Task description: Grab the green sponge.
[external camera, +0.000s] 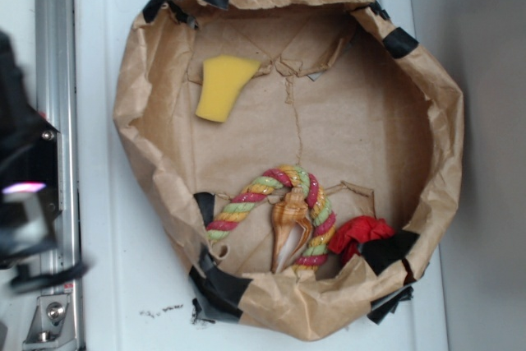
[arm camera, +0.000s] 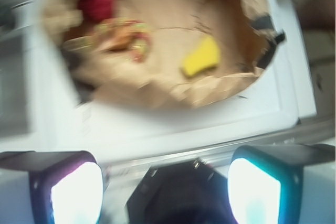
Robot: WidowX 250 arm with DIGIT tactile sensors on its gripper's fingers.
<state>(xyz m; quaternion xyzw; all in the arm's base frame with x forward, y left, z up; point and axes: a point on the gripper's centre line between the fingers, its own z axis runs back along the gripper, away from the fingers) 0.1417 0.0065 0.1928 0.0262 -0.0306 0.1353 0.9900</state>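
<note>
Inside crumpled paper basin (external camera: pixel 415 80) | green sponge (external camera: pixel 223 85): flat foam trapezoid | gripper (arm camera: pixel 165 182): wide, empty

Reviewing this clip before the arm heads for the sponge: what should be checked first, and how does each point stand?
1. Sponge in plain sight, lying flat in the paper-lined basket: ok.
2. Nothing on top of the sponge or touching it; the rope, shell and red cloth lie apart, on the far side of the basket floor: ok.
3. Gripper open and empty, fingers wide apart: ok.
4. Gripper above the sponge: not ok, it sits outside the basket rim.
5. Clear way over the crumpled paper wall: cannot tell, wrist view is blurred.
</note>
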